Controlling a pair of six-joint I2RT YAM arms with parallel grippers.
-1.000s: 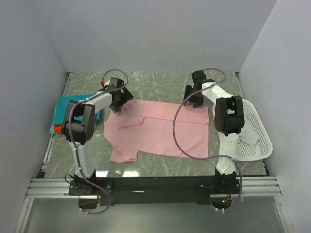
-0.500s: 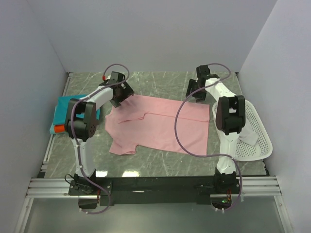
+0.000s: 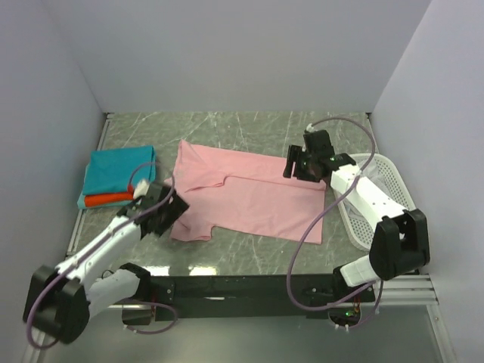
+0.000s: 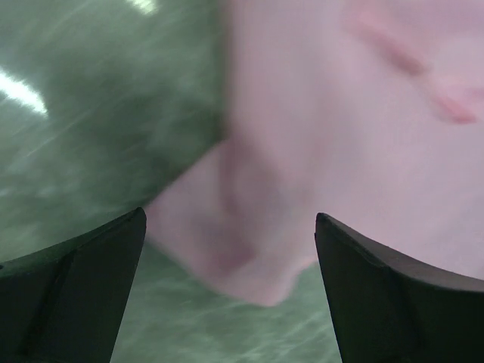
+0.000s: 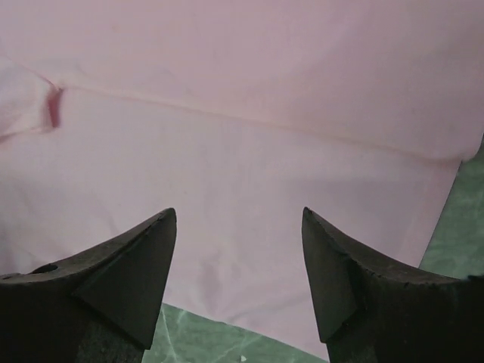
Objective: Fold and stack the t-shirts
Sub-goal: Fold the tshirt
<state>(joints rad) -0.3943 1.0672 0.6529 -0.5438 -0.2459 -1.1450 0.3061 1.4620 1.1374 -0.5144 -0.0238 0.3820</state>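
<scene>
A light pink t-shirt (image 3: pixel 257 197) lies spread flat on the green marble table (image 3: pixel 249 128). My left gripper (image 3: pixel 174 207) hovers open at its near-left sleeve; the left wrist view is blurred and shows that sleeve of the pink shirt (image 4: pixel 249 227) between the wide-apart fingers (image 4: pixel 91 280), with the gripper (image 4: pixel 231 219) holding nothing. My right gripper (image 3: pixel 295 166) hangs open over the shirt's right part, and in the right wrist view pink cloth (image 5: pixel 242 98) fills the gap of this empty gripper (image 5: pixel 238 213). A folded teal shirt (image 3: pixel 117 170) lies on an orange-red one (image 3: pixel 106 200) at the far left.
A white perforated basket (image 3: pixel 382 170) stands at the right edge, with the right arm reaching across it. Grey walls close in the table on three sides. The black mounting rail (image 3: pixel 242 287) runs along the near edge.
Both grippers have left the pink shirt's far edge. The left arm swung back to the near-left sleeve, and the right gripper drew nearer and higher. The shirt now lies flatter and farther back.
</scene>
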